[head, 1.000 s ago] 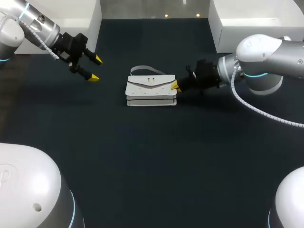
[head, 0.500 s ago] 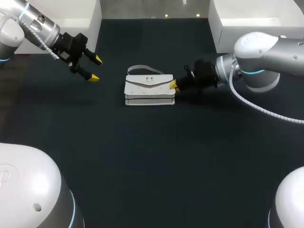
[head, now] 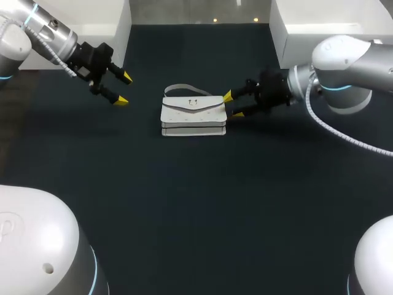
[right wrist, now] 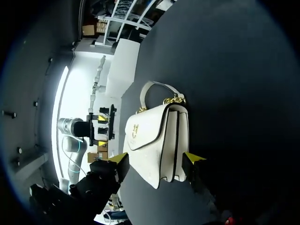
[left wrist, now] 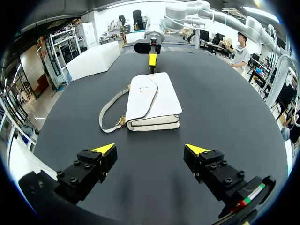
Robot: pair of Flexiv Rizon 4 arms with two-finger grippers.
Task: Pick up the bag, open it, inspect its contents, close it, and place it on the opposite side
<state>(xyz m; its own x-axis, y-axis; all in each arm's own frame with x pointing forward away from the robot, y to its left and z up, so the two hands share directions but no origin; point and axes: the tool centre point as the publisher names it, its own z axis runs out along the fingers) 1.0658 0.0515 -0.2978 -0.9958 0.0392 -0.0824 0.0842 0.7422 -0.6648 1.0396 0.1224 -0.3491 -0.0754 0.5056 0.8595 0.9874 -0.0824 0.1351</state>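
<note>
Jaws of the right gripper (head: 232, 105), earlier pressed together, are being spread beside the right end of the bag (head: 193, 115) lying mid-table, pickup likely being readied; left gripper (head: 123, 88) being kept spread.

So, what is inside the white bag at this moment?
Nothing inside shows. The bag lies on the table with its flap closed, so any contents are covered.

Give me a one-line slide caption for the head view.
White handbag lies on the dark table; right gripper open at its end, left gripper open, well clear.
</note>
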